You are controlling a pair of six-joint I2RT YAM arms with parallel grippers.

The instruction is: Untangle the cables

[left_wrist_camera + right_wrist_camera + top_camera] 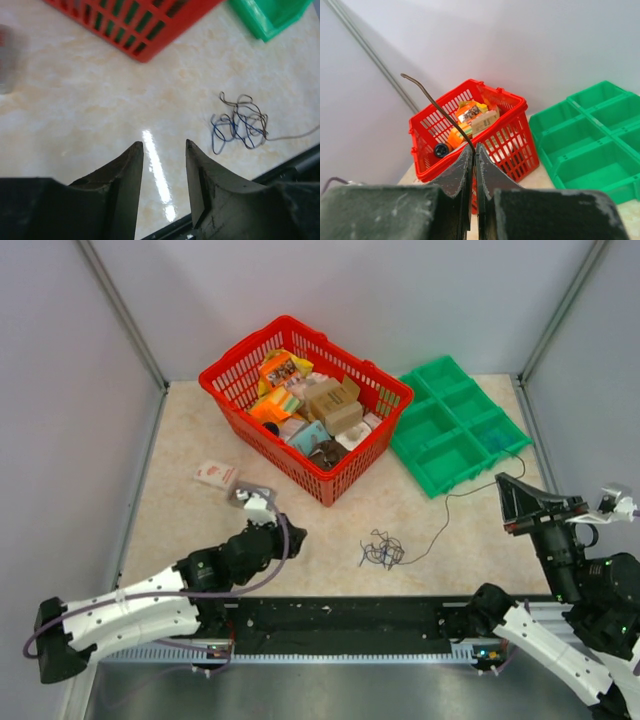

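Right gripper (474,147) is clenched on a strand of the cables (240,125), which pokes up between its fingers (455,175); left gripper (164,145) hangs released, holding nothing. We count one knotted tangle on the table (330,510) near its front edge, one red basket (265,435) packed with boxes (335,405) and packets (278,370), one green tray (440,425) split into compartments

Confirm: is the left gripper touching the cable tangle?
Apart. The left wrist view shows the left gripper open over bare table, with the cable tangle lying off to its right, a clear strip of tabletop between them.
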